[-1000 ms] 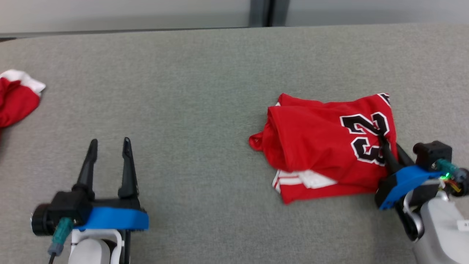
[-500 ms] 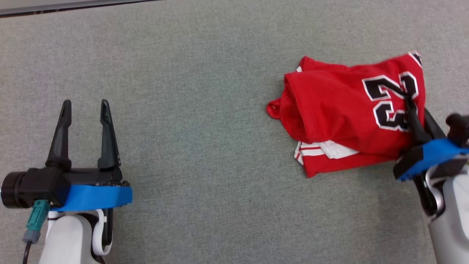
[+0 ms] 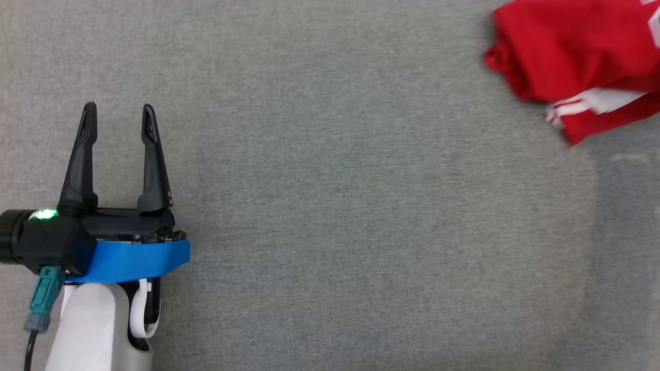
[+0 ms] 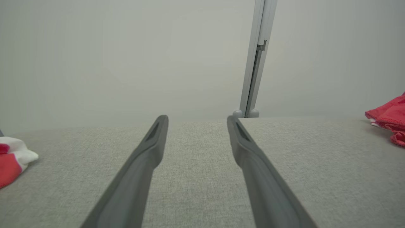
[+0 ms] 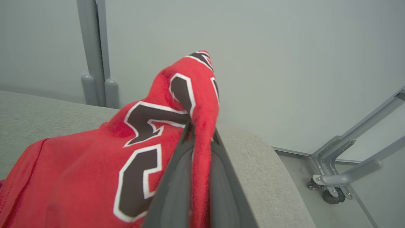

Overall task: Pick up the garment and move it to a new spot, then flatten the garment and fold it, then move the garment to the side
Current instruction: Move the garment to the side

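Note:
The garment (image 3: pixel 577 56) is a red jersey with a black, white-edged number and lies bunched at the upper right of the head view, cut off by that view's edge. In the right wrist view my right gripper (image 5: pixel 202 133) is shut on a raised fold of the garment (image 5: pixel 95 164) beside the number, and the cloth drapes over its fingers. My left gripper (image 3: pixel 119 108) stands open at the lower left over bare table, far from the garment. In the left wrist view my left gripper (image 4: pixel 196 118) holds nothing, and the garment (image 4: pixel 387 122) peeks in at the far right.
The grey fabric table (image 3: pixel 330 206) spreads between the arms. A second red and white cloth (image 4: pixel 12 158) lies at the left. A wall post (image 4: pixel 253 63) stands behind the table. The table's rounded right edge (image 5: pixel 269 177) drops to a metal frame with a caster (image 5: pixel 335 186).
The head camera has tilted down, so the picture has shifted. Relative to my left gripper, the garment has gone right and away, still held by my right gripper. The left gripper stays open.

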Controlling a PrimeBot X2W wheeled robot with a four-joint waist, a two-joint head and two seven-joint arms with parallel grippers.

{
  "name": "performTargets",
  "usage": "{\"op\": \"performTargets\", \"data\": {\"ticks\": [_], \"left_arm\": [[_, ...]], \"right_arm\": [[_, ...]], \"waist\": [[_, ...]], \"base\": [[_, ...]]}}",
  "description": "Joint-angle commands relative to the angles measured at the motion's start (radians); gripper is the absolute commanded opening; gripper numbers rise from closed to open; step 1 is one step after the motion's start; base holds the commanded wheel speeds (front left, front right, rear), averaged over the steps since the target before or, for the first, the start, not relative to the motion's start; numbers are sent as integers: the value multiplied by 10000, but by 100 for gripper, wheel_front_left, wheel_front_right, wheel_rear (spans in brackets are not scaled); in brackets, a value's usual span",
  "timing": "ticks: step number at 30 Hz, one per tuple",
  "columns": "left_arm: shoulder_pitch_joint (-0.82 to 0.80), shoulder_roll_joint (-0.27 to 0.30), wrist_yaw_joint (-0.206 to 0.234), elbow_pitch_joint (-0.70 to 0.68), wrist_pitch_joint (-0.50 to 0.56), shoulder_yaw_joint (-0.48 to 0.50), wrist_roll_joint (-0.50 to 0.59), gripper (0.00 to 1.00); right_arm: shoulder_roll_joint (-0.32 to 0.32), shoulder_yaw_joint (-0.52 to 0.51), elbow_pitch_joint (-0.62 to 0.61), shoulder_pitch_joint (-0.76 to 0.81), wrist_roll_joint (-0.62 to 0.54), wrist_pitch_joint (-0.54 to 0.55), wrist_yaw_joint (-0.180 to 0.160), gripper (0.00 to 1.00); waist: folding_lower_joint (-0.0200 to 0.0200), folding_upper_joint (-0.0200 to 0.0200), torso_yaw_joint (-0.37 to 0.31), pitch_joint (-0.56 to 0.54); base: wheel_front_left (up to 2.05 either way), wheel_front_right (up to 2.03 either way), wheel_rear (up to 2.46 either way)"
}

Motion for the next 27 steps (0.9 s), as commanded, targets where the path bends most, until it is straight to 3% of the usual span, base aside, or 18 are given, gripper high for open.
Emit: {"op": "performTargets", "data": {"ticks": [1,9,17,19,20,27], "left_arm": [[-242,44,58,-81,-4,23,-8,100],[-369,80,84,-214,-39,17,-62,100],[-334,120,177,-307,-77,54,-149,100],[-346,122,175,-289,-81,40,-147,100],[-357,122,188,-273,-84,31,-155,100],[-106,106,250,-28,-98,32,-247,100]], "right_arm": [[-359,-118,222,-324,-96,94,-2,0],[-1834,-829,1874,-1515,-359,324,-2,0],[-2189,-1044,3119,-2124,-666,404,-2,0],[-2179,-1091,3300,-2256,-716,244,-2,87],[-2161,-1128,3392,-2315,-754,161,-2,100],[-1935,-1147,3795,-2296,-1286,-643,-2,100]], "waist": [[-1,0,290,290],[-1,0,633,606],[-1,0,716,699],[-1,0,723,701],[-1,0,730,691],[-1,0,713,192]], "base": [[0,0,0],[0,0,0],[0,0,0],[0,0,0],[0,0,0],[0,0,0]]}}
